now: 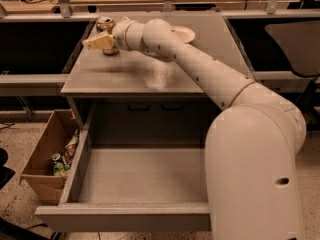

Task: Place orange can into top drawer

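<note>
The orange can [105, 24] stands upright at the far left corner of the grey cabinet top [150, 71]. My gripper [97, 41] is at the can, reaching in from the right, and its cream tip covers the can's lower front. The can stays on the cabinet top. The top drawer [145, 176] is pulled fully open below the cabinet top, and its flat grey bottom holds nothing.
A brown cardboard box [42, 154] with trash and a green-labelled can [57, 159] sits on the floor left of the drawer. A cream round dish [184, 33] lies on the cabinet top behind my arm. My white base [255, 169] fills the right foreground. Shelving runs along the back.
</note>
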{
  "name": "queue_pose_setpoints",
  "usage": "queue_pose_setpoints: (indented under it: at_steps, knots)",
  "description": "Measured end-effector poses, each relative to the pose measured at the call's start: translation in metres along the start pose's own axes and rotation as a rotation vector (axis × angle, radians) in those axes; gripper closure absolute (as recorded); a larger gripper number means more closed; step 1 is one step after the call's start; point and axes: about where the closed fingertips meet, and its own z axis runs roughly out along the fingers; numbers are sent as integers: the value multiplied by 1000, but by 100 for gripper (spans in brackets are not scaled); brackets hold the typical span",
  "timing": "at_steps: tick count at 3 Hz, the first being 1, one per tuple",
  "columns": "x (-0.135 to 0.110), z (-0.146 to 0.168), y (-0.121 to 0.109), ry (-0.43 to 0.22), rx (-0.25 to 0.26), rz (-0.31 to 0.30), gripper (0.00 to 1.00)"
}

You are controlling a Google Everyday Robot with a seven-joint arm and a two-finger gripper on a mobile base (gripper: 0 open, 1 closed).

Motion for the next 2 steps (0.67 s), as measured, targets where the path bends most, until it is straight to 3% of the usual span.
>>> queue_pose_setpoints:
  at_steps: [2]
  knots:
    - [-8,31,-17,-60,70,13,42]
